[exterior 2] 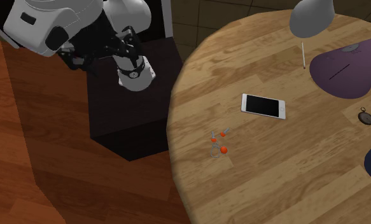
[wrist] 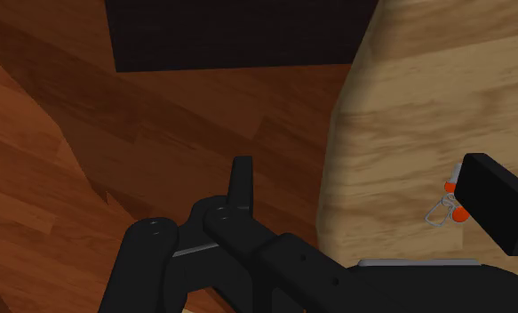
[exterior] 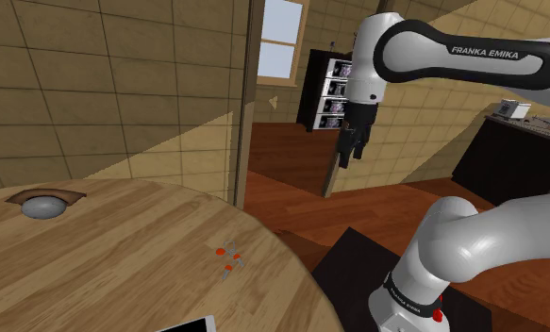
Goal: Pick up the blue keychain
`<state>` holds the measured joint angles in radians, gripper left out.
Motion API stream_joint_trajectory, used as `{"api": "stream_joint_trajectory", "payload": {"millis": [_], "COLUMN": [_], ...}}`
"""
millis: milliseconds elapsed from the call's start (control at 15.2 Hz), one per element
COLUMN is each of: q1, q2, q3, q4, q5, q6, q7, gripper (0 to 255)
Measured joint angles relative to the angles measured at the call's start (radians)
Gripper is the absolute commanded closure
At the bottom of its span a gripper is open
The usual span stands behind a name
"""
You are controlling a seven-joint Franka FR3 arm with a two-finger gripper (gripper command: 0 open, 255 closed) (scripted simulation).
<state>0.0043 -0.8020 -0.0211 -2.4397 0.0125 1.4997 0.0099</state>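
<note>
Shoulder view has the gripper (exterior: 351, 153) hanging high up, out past the rim of the table (exterior: 122, 255) and over the wood floor (exterior: 376, 207), fingers pointing down with a gap between them. Wrist view agrees: the two black fingers (wrist: 241, 182) stand well apart with nothing clasped between them.

The keychain (exterior: 228, 257) lies on the tabletop close to the edge nearest the stand (exterior: 353, 269), well apart from the gripper. It's orange-red beads on silver wire rings (that's how it's drawn, whatever the name says).

Second exterior view gives the best read on how it lies. There the keychain (exterior 2: 219, 142) is a short strand whose long axis runs roughly along the table's rim, slanted a bit. A pair of beads sits at the end toward the phone (exterior 2: 263, 105), and a silver ring plus one more bead at the other end. In the shoulder view the same axis runs more or less toward the camera.

Wrist view picks up the keychain (wrist: 445, 204) just beside one finger, which covers part of it, and the silver loop is clearest there. Second exterior view lays out the phone whole, plus a purple mat (exterior 2: 346, 67) and a small pocket watch (exterior 2: 366, 116) further across the table. Shoulder view catches just a corner of the phone (exterior: 183, 325) and has a window (exterior: 280, 42) behind the arm.
</note>
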Motion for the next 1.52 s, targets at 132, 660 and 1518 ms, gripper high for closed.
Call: {"api": "stream_joint_trajectory", "payload": {"millis": [132, 660, 1518], "q1": [0.003, 0.048, 0.091], "q2": [0.002, 0.071, 0.441], "q3": [0.008, 0.126, 0.346], "q4": [-0.008, -0.156, -0.195], "q5": [0.007, 0.103, 0.177], "q6": [0.013, 0.286, 0.802], "q7": [0.01, 0.14, 0.372], "gripper": [0, 0, 0]}}
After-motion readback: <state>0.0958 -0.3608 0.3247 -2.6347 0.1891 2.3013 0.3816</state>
